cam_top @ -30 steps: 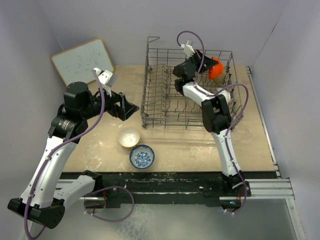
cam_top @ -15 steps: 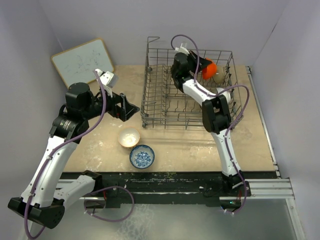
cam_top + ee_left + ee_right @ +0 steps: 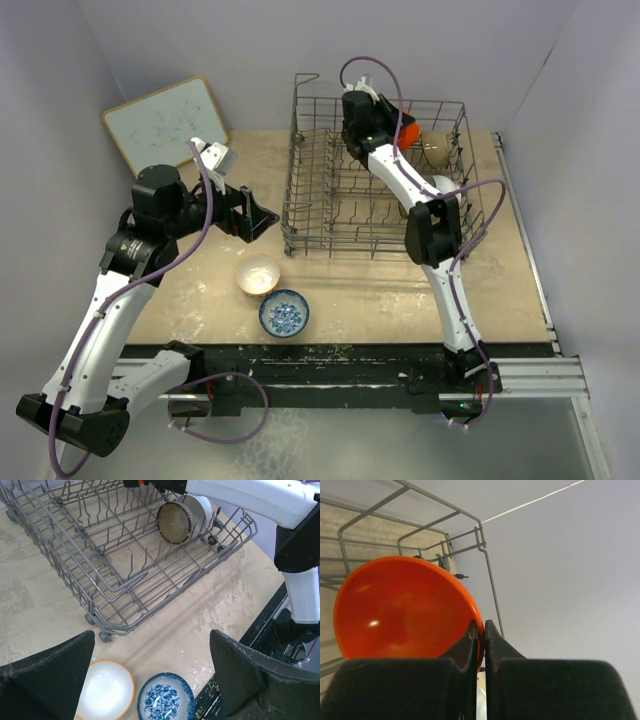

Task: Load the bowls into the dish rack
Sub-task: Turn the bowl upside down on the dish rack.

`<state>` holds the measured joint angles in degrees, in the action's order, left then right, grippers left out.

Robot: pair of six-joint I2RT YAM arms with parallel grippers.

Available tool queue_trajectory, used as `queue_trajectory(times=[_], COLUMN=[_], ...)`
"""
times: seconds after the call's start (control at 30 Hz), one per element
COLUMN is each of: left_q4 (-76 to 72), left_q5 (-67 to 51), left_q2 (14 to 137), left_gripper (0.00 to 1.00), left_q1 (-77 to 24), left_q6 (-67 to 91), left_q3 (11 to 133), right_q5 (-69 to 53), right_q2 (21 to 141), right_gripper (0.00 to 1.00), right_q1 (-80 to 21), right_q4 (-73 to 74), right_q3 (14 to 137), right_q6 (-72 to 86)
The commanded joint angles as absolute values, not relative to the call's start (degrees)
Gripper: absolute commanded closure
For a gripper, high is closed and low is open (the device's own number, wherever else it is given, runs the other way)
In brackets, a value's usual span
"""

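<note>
Here, our right hand [image 3: 480,629] is closed on the rim of the glossy orange-red round bowl [image 3: 400,610], holding it above the far right end of the large grey wire dish rack [image 3: 300,222]. A brown-rimmed ceramic bowl [image 3: 173,523] and a plain white bowl [image 3: 201,507] already stand on edge among the tines at the rack's near right, and a pale round bowl [image 3: 437,148] sits in the far right corner. A cream bowl [image 3: 259,274] and a blue-and-white patterned bowl [image 3: 284,314] are not yet loaded; we cannot find the black one.

Our left hand [image 3: 262,214] hangs wide open above the beige surface [image 3: 350,290], with nothing between it and those two. The patterned bowl lies close to the surface's near edge. The rack's left half shows bare tines.
</note>
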<state>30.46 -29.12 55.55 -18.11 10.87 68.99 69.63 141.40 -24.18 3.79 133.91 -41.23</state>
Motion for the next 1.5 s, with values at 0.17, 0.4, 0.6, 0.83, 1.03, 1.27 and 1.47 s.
queue_trajectory(times=[0.17, 0.4, 0.6, 0.83, 1.03, 1.27, 1.47], left_q4=[27.29, 27.25, 27.56, 27.34, 27.42, 27.3, 27.42], left_q5=[-29.03, -28.99, -28.93, -28.73, -28.74, -28.65, -28.55], left_q2=[55.56, 55.3, 55.33, 55.63, 55.72, 56.15, 56.33], left_gripper=[0.01, 0.01, 0.01, 0.01, 0.01, 0.01, 0.01], left_q1=[-18.29, -18.36, -18.28, -18.34, -18.34, -18.33, -18.3], left_q6=[10.15, 10.19, 10.04, 10.01, 9.93, 9.84, 9.62], left_q3=[68.74, 68.56, 68.47, 68.14, 67.95, 67.85, 67.77], right_q5=[75.02, 76.47, 76.47, 75.77, 75.16, 74.81, 74.28], right_q2=[134.07, 133.6, 136.36, 138.21, 139.38, 140.99, 142.59], right_gripper=[1.0, 1.0, 1.0, 1.0, 1.0, 1.0, 1.0], right_q1=[-23.47, -23.47, -23.47, -23.54, -23.54, -23.64, -23.64], right_q4=[-14.88, -33.91, -35.65, -35.38, -34.67, -33.58, -33.34], right_q3=[125.03, 120.95, 121.76, 121.84, 121.51, 121.64, 121.81], right_q6=[-59.87, -77.47, -79.84, -79.93, -79.67, -79.46, -79.7])
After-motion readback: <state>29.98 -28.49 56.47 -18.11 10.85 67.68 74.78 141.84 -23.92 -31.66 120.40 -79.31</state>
